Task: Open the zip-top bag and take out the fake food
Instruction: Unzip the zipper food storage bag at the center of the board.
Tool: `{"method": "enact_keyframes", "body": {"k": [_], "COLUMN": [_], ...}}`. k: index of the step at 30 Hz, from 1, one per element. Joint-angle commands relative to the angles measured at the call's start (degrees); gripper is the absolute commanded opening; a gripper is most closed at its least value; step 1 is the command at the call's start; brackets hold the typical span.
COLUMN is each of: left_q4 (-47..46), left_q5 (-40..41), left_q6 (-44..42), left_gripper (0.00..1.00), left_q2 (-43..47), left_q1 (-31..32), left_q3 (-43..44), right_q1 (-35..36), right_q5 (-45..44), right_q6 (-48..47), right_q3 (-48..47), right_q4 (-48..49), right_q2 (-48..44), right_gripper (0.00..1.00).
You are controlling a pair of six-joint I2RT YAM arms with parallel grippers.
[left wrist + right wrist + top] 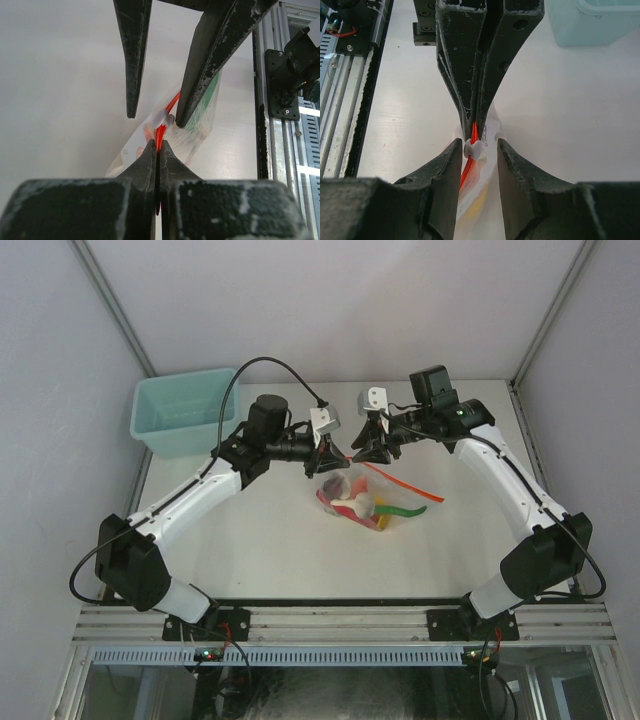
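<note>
The bag (345, 492) of toy food (378, 508) lies well right of the bin (180, 418). The left gripper (157, 144) pinches its red zip strip (161, 133). The right gripper (479, 144) has its jaws spread around the white slider (473, 149).

Two arms (190, 502) (505, 480), one zip-top bag (336, 486) of fake food (364, 505), one teal bin (186, 436).

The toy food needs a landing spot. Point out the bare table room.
Bare: the broad front strip of table between the bag and the near edge; also the back strip beside the bin. Crowded: the centre, where left claw and right claw meet over the bag.
</note>
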State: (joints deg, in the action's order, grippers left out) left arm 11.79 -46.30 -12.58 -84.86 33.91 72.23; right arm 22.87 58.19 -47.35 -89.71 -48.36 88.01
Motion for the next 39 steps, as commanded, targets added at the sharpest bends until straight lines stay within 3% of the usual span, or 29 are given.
{"method": "enact_keyframes", "body": {"k": [1, 10, 20, 39], "left_q4": [-1.33, -1.33, -1.33, -2.93], "left_q5": [-1.94, -2.05, -1.15, -1.33], "left_q6": [0.93, 0.97, 1.04, 1.93], "left_gripper": [0.00, 0.00, 0.00, 0.00], "left_q2": [1.94, 1.81, 2.53, 2.57], "left_q1": [0.22, 0.23, 0.19, 0.19], "left_q3": [4.15, 4.24, 4.35, 5.55], "right_q1": [0.68, 0.98, 0.67, -6.00], "right_q5": [0.48, -0.63, -0.66, -0.24], "right_q6": [-1.03, 0.06, -1.67, -6.63], "right_q3": [0.47, 2.02, 0.50, 2.74], "right_q4": [0.48, 1.99, 0.00, -6.40], "right_q2": [-0.90, -0.82, -0.98, -5.17], "right_gripper": [0.34, 0.30, 0.00, 0.00]}}
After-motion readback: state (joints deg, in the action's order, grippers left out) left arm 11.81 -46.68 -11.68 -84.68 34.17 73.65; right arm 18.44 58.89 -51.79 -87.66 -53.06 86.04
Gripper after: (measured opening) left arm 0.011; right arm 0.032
